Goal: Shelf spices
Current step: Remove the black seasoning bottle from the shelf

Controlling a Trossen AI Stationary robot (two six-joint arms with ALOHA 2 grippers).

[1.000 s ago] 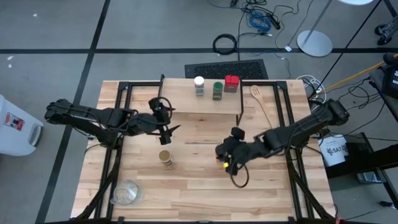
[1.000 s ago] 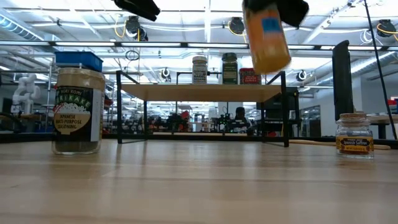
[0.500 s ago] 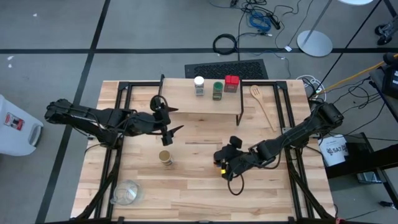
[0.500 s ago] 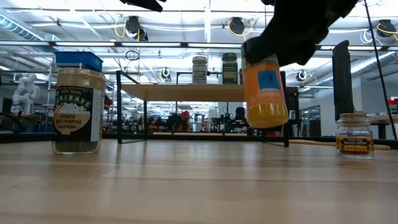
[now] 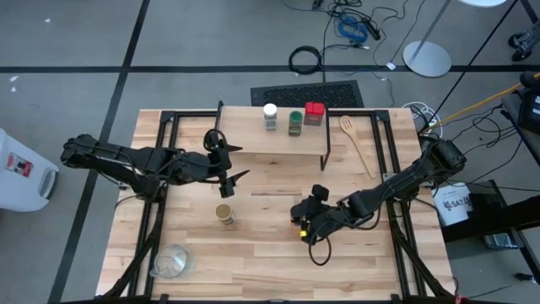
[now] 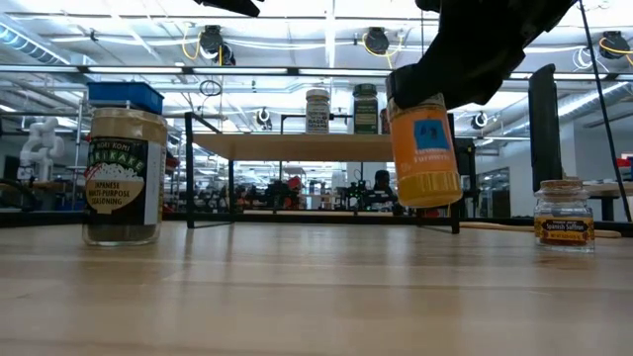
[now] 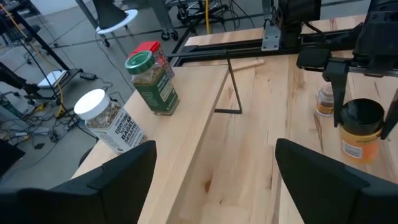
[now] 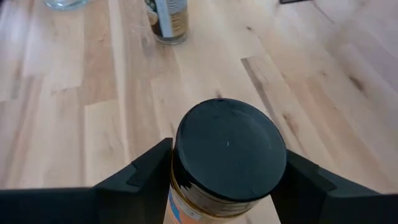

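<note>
An orange jar with a black lid (image 8: 227, 155) is clamped between the fingers of the right gripper (image 5: 305, 221) and is held clear of the tabletop (image 6: 316, 297), slightly tilted. Beyond it the shelf (image 6: 316, 145) is seen, on which a white-lidded jar (image 5: 270, 116), a green-lidded jar (image 5: 295, 122) and a red tin (image 5: 315, 112) are lined up. The left gripper (image 5: 229, 177) is held with its fingers spread wide, just in front of the shelf's near edge; a tan-lidded jar (image 5: 224, 214) stands just beneath and ahead of it.
</note>
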